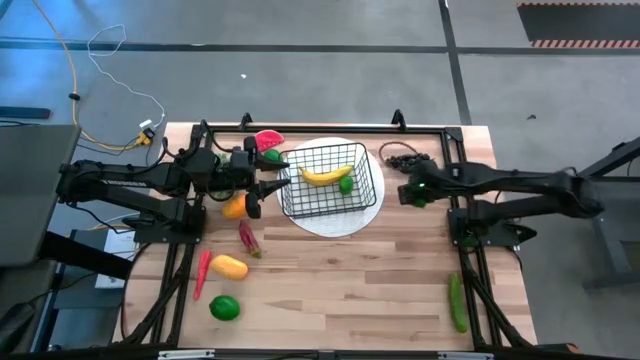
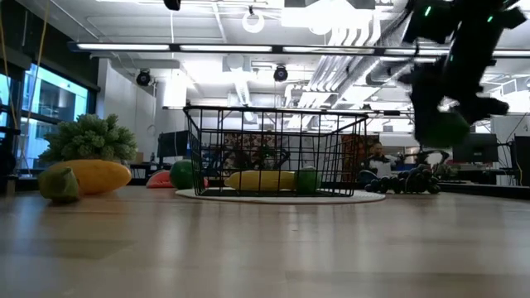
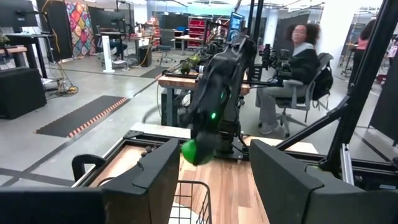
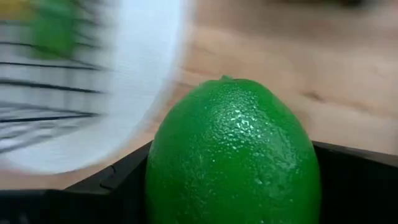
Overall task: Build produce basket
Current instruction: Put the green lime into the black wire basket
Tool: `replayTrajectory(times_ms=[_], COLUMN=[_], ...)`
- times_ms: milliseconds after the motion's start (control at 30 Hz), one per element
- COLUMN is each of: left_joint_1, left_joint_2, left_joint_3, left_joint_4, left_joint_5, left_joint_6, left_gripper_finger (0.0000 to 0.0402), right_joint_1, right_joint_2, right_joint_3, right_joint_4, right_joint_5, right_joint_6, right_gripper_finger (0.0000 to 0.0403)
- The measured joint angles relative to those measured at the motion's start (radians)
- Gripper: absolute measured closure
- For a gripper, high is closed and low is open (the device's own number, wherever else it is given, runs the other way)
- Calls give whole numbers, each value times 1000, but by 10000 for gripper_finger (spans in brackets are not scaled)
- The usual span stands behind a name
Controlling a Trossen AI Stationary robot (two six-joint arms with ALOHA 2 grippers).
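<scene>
**Lime clamped in the right gripper beside the basket**

A green lime (image 4: 233, 152) fills the right wrist view, pinched between the right gripper's (image 1: 412, 192) dark fingers; its long axis runs up the frame, nipple end toward the top. In the low view the same lime (image 2: 445, 128) hangs above the table at right, clear of the wood. In the high view, the gripper sits just right of the basket (image 1: 365, 182), above the wood beside the white plate (image 1: 330, 223).

The basket stands on that plate at upper centre. Inside lie a yellow banana (image 1: 326, 175), long axis roughly left to right, and a second lime (image 1: 346, 185) just below its right end.

The left gripper (image 1: 272, 184) is high above the basket's left wall, fingers spread with nothing between them, as far as its wrist view shows.

Outside, a watermelon slice (image 1: 268, 139) lies at the basket's upper left, an orange fruit (image 1: 234, 206) to the left, a third lime (image 1: 224, 307) at lower left, a cucumber (image 1: 457, 302) at lower right.
</scene>
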Motion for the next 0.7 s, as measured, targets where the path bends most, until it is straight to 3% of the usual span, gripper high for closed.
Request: replayTrajectory(times_ms=[233,500,567,700], left_joint_1=[0,0,0,0], left_joint_2=[0,0,0,0], left_joint_3=[0,0,0,0], left_joint_4=[38,42,41,42], left_joint_5=[0,32,46,52], left_joint_6=[-99,-277,-280,-207], left_gripper_finger=[218,218,218,218], right_joint_1=[101,194,202,197], right_joint_2=[-158,-77,-52,-28], right_joint_3=[0,0,0,0], right_joint_4=[489,1066,1138,1158], right_joint_5=[-103,-103,-102,-78], right_joint_6=[-223,-653,-740,-741], right_gripper_finger=[110,110,110,110])
